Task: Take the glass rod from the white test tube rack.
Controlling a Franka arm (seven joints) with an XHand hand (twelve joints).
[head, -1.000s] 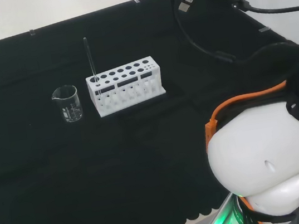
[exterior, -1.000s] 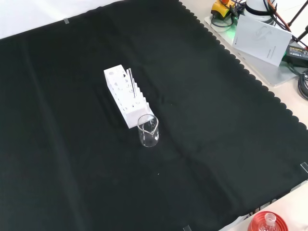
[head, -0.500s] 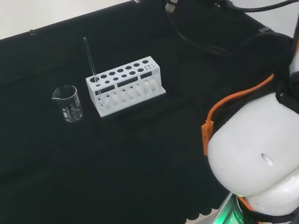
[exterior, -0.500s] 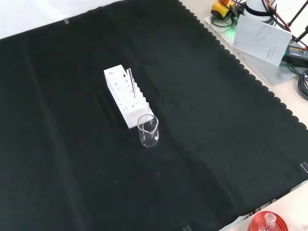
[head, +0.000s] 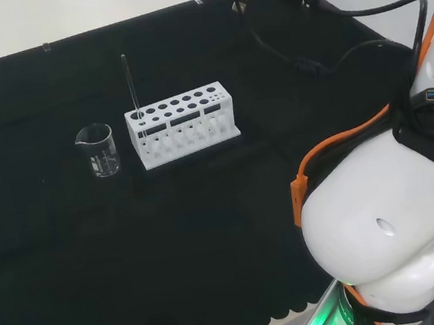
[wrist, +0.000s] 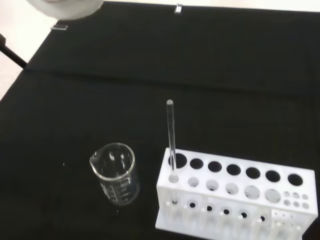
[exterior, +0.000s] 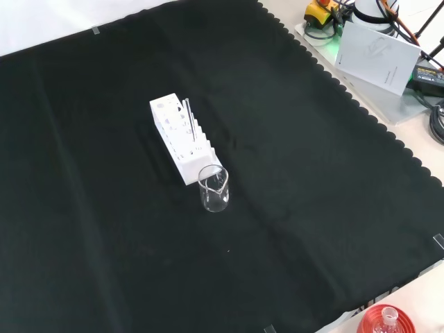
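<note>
We cannot tell the hand's pose, and with the glass rod upright in the white rack's end hole, beaker at its nine o'clock in the head view, a sideways approach risks toppling both.

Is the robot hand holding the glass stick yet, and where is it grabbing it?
No, nothing is held. The glass rod stands upright in the white test tube rack, untouched, beside the beaker.

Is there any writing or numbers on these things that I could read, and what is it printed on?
Beaker: faint graduation marks on its wall, too blurred to read.
White sheet at the bench edge, front view: a faint mark, unreadable.
White test tube rack and glass rod: no print visible.
</note>
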